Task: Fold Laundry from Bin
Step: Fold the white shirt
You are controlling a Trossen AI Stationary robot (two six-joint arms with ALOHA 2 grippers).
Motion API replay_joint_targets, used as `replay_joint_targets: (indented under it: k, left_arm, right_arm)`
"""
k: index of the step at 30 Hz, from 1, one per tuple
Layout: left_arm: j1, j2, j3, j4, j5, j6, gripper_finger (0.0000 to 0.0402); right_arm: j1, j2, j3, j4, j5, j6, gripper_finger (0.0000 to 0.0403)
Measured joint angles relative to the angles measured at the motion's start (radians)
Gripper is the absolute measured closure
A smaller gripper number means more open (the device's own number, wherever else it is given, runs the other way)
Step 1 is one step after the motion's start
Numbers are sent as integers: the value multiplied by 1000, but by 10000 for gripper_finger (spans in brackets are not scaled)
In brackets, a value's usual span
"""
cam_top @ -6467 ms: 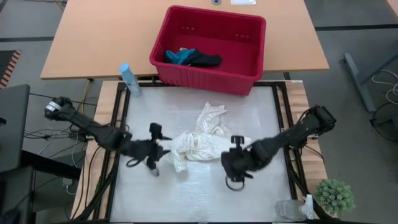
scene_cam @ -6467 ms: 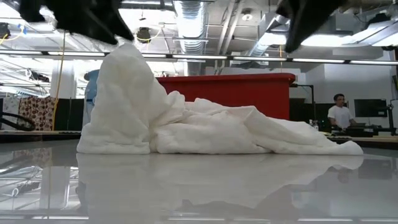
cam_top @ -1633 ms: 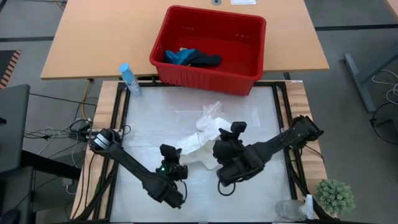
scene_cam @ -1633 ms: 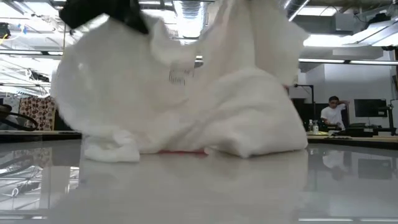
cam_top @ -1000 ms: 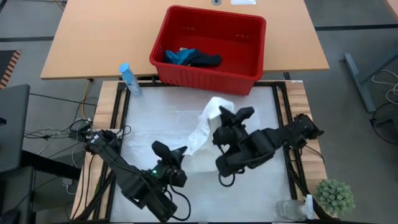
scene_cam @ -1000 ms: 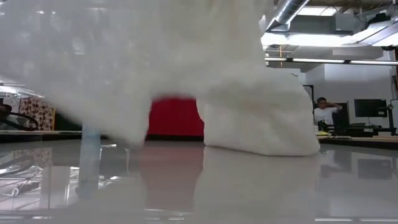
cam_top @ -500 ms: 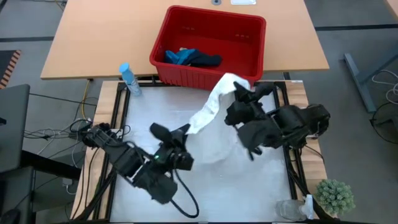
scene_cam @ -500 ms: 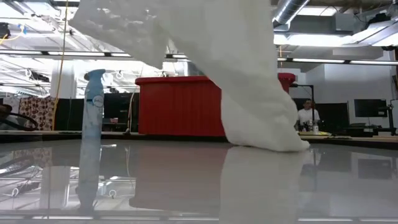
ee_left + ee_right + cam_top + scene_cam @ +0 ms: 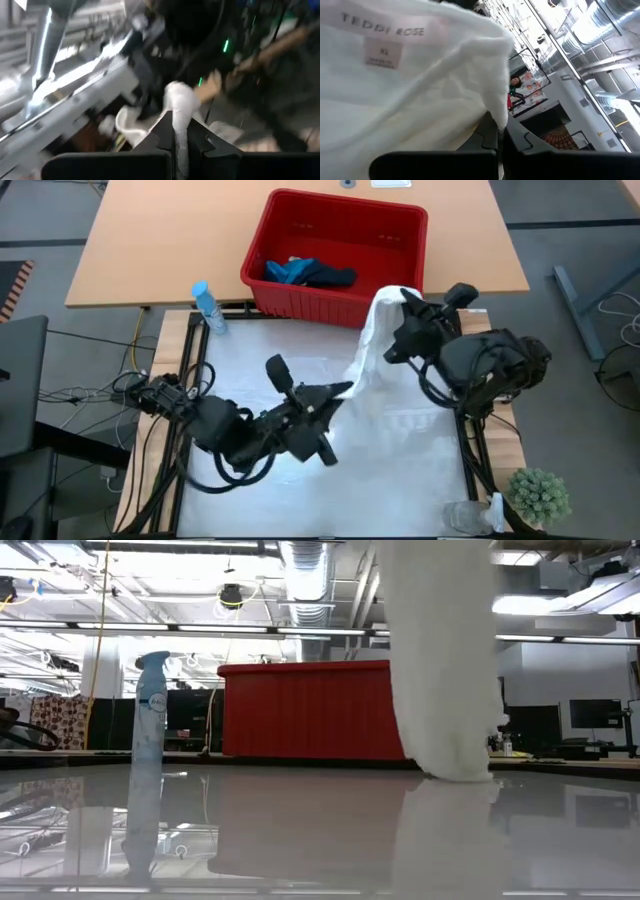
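The large white laundry item [image 9: 368,340] is strung between my two grippers above the table's right half. My right gripper [image 9: 403,300] is shut on its upper end near the bin's right corner, and my left gripper [image 9: 345,390] is shut on its lower end, nearer the table's middle. In the low view a fold of the cloth [image 9: 440,660] hangs down, and its bottom [image 9: 455,775] reaches the table top. The red bin [image 9: 300,300] stands at the far edge with a teal item [image 9: 285,270] and a dark item [image 9: 330,277] lying on its floor. My left gripper pinches a bunched end of the white cloth [image 9: 178,107] between its two fingers, which point slightly upward toward the table's right. From there the cloth runs up toward the other gripper. My right gripper pinches a gathered fold of the cloth [image 9: 495,107] near its sewn-in label [image 9: 382,32], with the fingers about level. The cloth drapes away from the fingers and hangs below them.
A blue-capped spray bottle [image 9: 207,307] stands at the table's far left corner, left of the bin. At the near right corner are a clear container [image 9: 470,515] and a small green plant [image 9: 538,495]. The wooden table [image 9: 150,240] lies beyond.
Both grippers have risen, each now shut on the white cloth. My right gripper has gone toward the far right corner; my left has moved right and tipped upward. The cloth has been lifted off the table and drawn out into a hanging band; only its bottom reaches the surface.
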Motion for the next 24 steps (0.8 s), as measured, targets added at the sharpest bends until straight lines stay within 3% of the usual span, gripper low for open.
replay_joint_targets:
  k: [6,9,12,16,20,24]
  left_arm:
    - [-7,0,0,30,124,-152,402]
    - [-6,1,0,50,118,-188,402]
    - [-6,1,0,60,28,-182,402]
    - [-6,1,0,33,-228,-108,402]
    - [-4,-17,0,-234,-399,-209,402]
    - [-4,-59,-2,-764,-492,-670,402]
  right_arm:
    - [-51,-7,0,1,-2,1,381]
    - [-114,9,0,0,-26,8,381]
    - [-181,27,0,-28,-141,64,381]
    - [-281,73,0,-64,-289,157,381]
    - [-362,138,0,-112,-402,218,381]
    - [-421,225,0,-147,-468,248,381]
